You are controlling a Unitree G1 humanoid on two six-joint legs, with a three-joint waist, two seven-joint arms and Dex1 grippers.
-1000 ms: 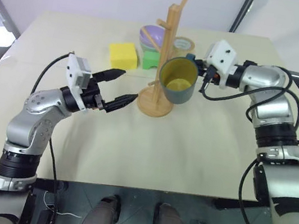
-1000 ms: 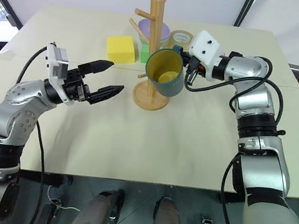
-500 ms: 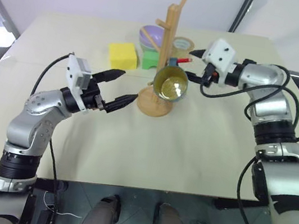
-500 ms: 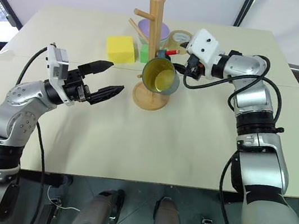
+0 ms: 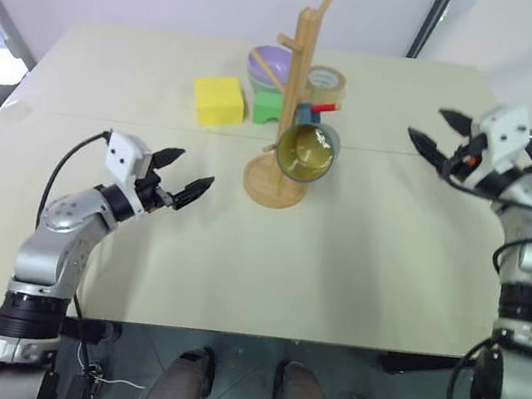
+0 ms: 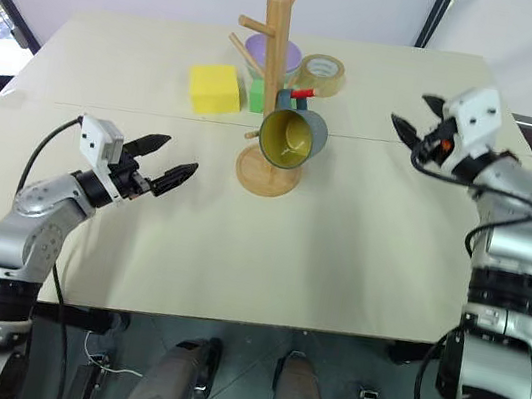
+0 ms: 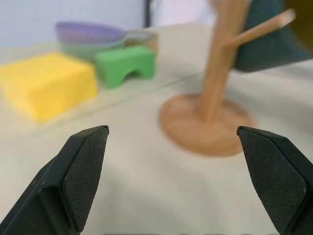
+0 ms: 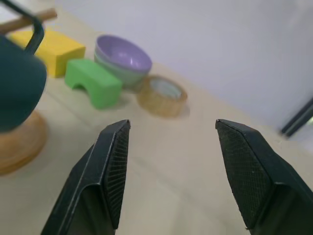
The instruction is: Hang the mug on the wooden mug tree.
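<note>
The mug [image 5: 308,152] is teal-blue with a yellow inside. It hangs by its handle from a slanted peg of the wooden mug tree [image 5: 296,93], tilted with its mouth turned toward me, above the round base on the table [image 5: 357,265]. My right gripper [image 5: 437,131] is well apart from it, off to my right over the table, fingers spread and holding nothing. My left gripper [image 5: 181,175] hovers on the other side of the tree, near its base, fingers also apart and empty.
</note>
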